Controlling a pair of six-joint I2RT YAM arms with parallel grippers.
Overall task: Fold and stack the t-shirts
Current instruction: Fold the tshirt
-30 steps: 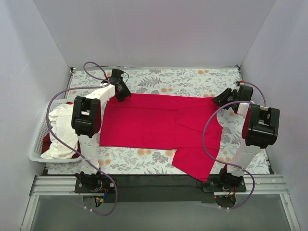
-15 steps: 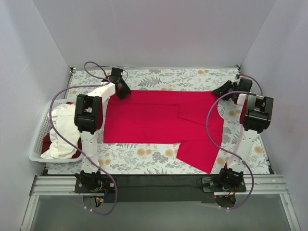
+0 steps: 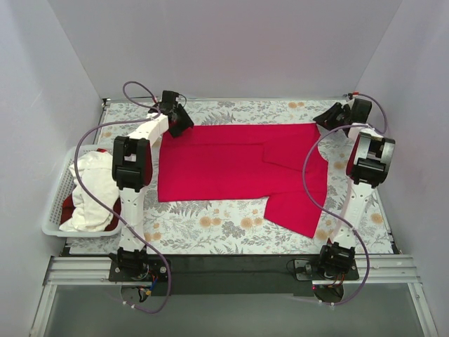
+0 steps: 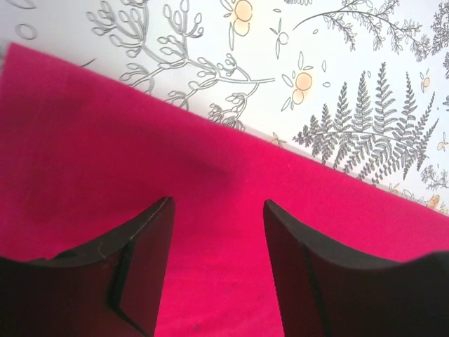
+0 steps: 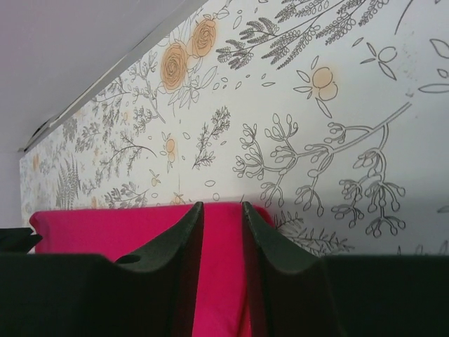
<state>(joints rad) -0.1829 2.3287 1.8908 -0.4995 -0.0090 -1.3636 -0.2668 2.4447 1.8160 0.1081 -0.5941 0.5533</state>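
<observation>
Since the red shirt is thin, limp cloth, I expect it to weigh almost nothing, to sag from wherever I lift it, and to drag and crease across the floral cloth if I pull it low. It lies spread flat in the middle of that cloth, long side running left to right, with one flap reaching toward the near edge on the right.

My left tool sits over the shirt's far left corner. Its jaws stand apart, the red lies flat beneath them, and nothing is caught between them. My right tool is at the far right corner, jaws narrow with red cloth in the gap; I read that as a pinch on the corner.

Corners and hems are where I would take hold. A pinch there gathers only a layer or two and gives me a straight edge to carry over. A grab in the middle would only bunch it. Both corners should rise together, or the fold will skew.

A white shirt is heaped in the basket at the left, with more red under it; neither is folded yet.
</observation>
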